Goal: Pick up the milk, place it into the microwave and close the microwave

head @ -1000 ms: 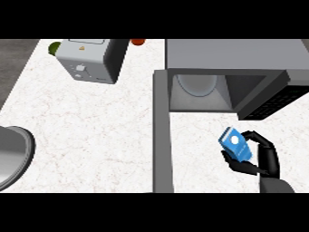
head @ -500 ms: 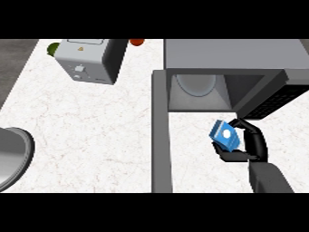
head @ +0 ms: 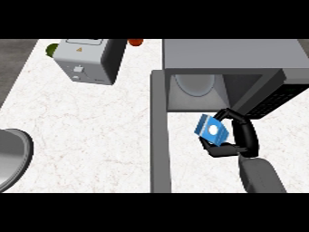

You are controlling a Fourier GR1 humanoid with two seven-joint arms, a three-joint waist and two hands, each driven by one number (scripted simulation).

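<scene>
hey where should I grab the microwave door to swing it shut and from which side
Take the microwave door near its free end, closest to the view's lower edge, pushing from its left face toward the microwave. It stands open edge-on, hinged at the cavity's left, so that end swings most easily.

Grey appliance on a white marbled desk (head: pixel 83 131).
A boxy grey toaster (head: pixel 86 60) stands at the far left, a green item (head: pixel 51 48) and a red one (head: pixel 136 42) flanking it; a round metal object (head: pixel 3 158) shows at left edge.
</scene>
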